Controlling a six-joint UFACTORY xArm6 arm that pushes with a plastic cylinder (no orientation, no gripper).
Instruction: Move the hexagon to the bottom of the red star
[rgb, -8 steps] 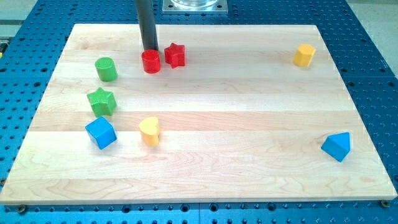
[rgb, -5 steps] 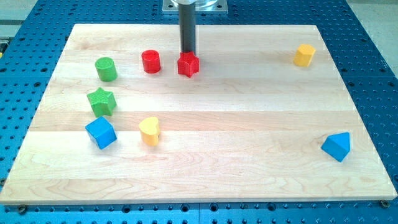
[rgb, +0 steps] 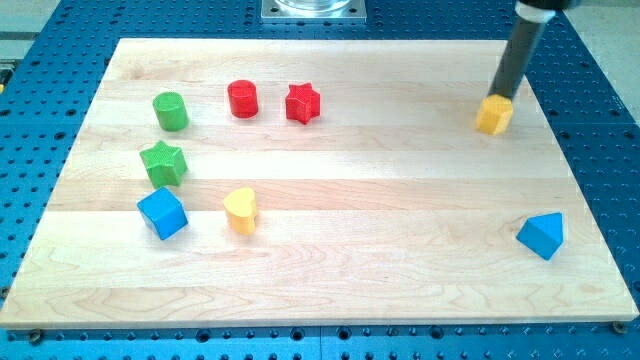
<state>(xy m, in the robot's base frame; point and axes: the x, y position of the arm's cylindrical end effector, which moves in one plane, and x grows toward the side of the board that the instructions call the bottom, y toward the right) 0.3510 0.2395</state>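
The yellow hexagon (rgb: 493, 115) sits near the board's upper right. My tip (rgb: 505, 97) is right behind it, at its upper right edge, seemingly touching it. The red star (rgb: 302, 103) lies at the upper middle, far to the left of the hexagon. A red cylinder (rgb: 242, 99) stands just left of the star.
A green cylinder (rgb: 171, 111), a green star (rgb: 163, 163), a blue cube (rgb: 162, 212) and a yellow heart (rgb: 240, 210) sit at the left. A blue triangular block (rgb: 542, 235) lies at the lower right. The wooden board (rgb: 330, 290) rests on a blue perforated table.
My tip has moved from behind the red star across to the yellow hexagon at the right. The hexagon has shifted slightly down. The red star earlier slid right, away from the red cylinder.
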